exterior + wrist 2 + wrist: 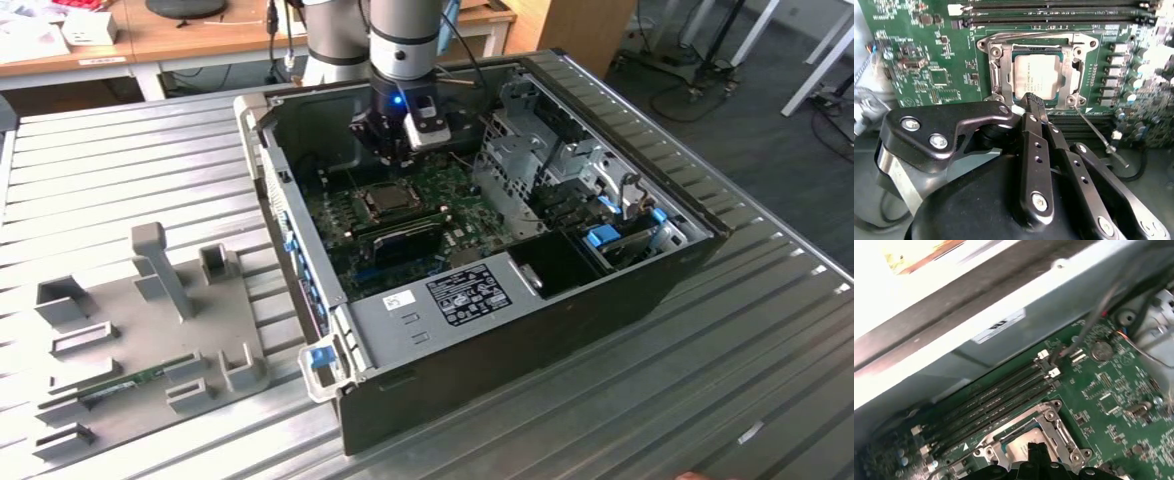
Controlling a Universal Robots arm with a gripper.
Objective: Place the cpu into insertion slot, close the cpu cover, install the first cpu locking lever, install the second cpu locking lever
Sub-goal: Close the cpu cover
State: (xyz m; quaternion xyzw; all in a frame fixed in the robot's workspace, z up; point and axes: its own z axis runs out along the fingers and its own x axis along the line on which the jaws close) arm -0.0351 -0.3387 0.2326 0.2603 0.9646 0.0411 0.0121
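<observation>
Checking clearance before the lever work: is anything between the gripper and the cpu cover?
Nothing visible does. In the second wrist view the gripper sits right at the edge of the cpu cover, which frames the cpu.

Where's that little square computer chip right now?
In the second wrist view, the cpu sits in the insertion slot on the green motherboard, beside the long black memory slots, with the claw by its edge.
</observation>
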